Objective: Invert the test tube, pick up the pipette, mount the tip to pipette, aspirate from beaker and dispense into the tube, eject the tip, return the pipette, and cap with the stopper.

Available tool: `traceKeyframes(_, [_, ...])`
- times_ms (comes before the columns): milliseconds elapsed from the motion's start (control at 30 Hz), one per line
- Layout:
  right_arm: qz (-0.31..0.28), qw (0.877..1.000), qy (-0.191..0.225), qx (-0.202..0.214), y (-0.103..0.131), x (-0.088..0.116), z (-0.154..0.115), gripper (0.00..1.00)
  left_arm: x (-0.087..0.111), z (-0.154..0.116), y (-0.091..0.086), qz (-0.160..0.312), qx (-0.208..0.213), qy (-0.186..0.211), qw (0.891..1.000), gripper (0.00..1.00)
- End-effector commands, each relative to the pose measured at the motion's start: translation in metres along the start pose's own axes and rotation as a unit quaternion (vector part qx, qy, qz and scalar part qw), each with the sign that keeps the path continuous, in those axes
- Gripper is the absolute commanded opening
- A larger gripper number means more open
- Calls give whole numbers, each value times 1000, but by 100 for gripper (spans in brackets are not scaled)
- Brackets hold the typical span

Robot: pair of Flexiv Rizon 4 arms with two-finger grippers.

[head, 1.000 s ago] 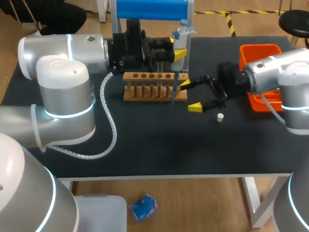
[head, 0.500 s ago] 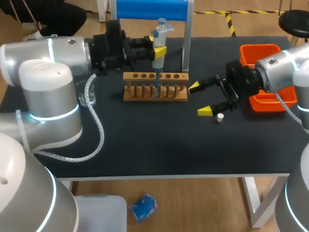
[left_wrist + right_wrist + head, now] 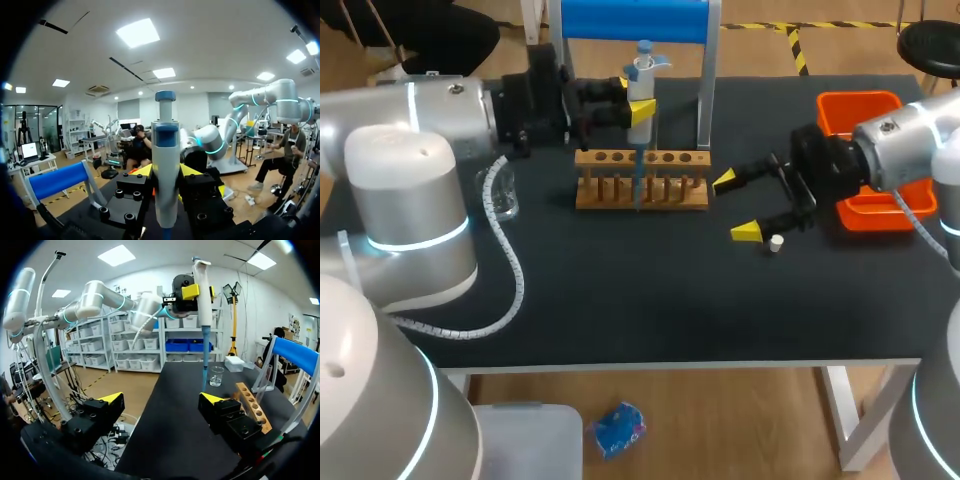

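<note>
My left gripper (image 3: 638,108) is shut on the white pipette (image 3: 641,78) with its blue plunger top, held upright above the wooden tube rack (image 3: 665,195). The blue tip (image 3: 638,180) hangs down at the rack's middle holes. The pipette (image 3: 166,165) stands between the yellow-tipped fingers in the left wrist view. To the right of the rack my right gripper (image 3: 737,206) is open and holds nothing. The small white stopper (image 3: 776,242) lies on the mat just beside its near finger. I cannot make out a test tube in the rack. A glass beaker (image 3: 503,203) stands left of the rack.
An orange tray (image 3: 860,104) sits at the table's right edge behind my right arm. A blue-topped stand (image 3: 702,70) rises behind the rack. From the right wrist, my own gripper (image 3: 162,400), the pipette (image 3: 202,305), beaker (image 3: 216,376) and rack (image 3: 252,405) show ahead.
My left arm carried the pipette leftward, from the rack's right end to its middle. My right gripper drew back to the right, nearer the stopper, still open.
</note>
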State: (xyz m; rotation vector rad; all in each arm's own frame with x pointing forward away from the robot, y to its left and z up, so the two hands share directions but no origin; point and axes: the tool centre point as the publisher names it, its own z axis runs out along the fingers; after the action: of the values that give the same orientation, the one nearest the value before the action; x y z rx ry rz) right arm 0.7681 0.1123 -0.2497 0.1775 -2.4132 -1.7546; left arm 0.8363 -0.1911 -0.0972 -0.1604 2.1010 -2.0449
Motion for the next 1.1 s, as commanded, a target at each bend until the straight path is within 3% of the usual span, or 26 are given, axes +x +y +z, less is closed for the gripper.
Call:
traceKeyframes(33, [3, 1000, -16, 5, 9, -4, 23, 100, -21, -25, 2, 7, 20, 26, 999, 0])
traceKeyframes(433, [0, 999, -14, 37, 18, -13, 84, 100, -43, -99, 24, 1, -2, 10, 1000, 0])
traceKeyframes(633, [-3, 998, 6, 65, 24, -15, 106, 100, -58, -134, 38, 12, 17, -19, 1000, 0])
traceKeyframes(1100, [-3, 998, 6, 65, 24, -15, 106, 100, -58, -134, 38, 12, 17, -19, 1000, 0])
